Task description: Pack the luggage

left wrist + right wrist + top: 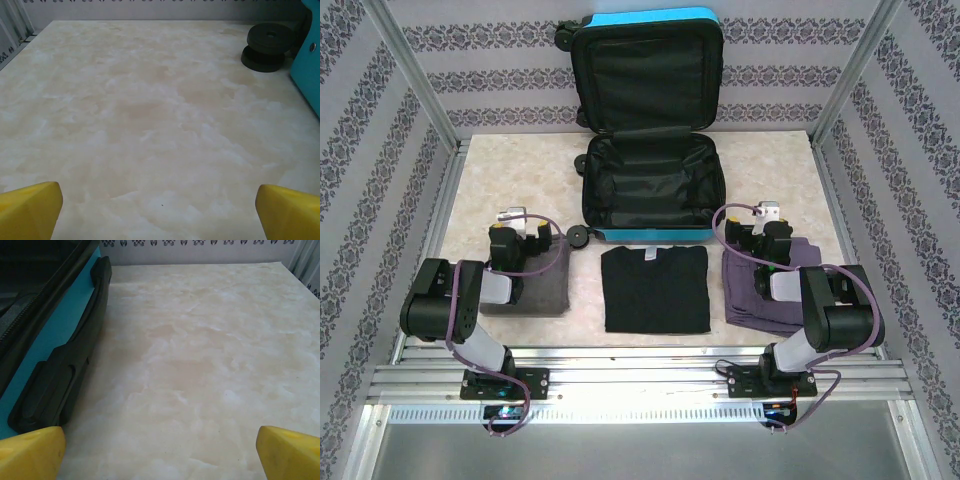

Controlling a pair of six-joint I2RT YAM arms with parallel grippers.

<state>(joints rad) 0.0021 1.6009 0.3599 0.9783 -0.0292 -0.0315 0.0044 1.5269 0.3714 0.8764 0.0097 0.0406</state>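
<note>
Widely spread and empty, left fingers [30,210] and right fingers [287,452] flank the luggage [650,190].

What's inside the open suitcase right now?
Just black lining in both halves of the luggage; no clothes are packed. The folded clothes lie on the table in front of it. Anything behind the lid's lining panel is covered.
</note>
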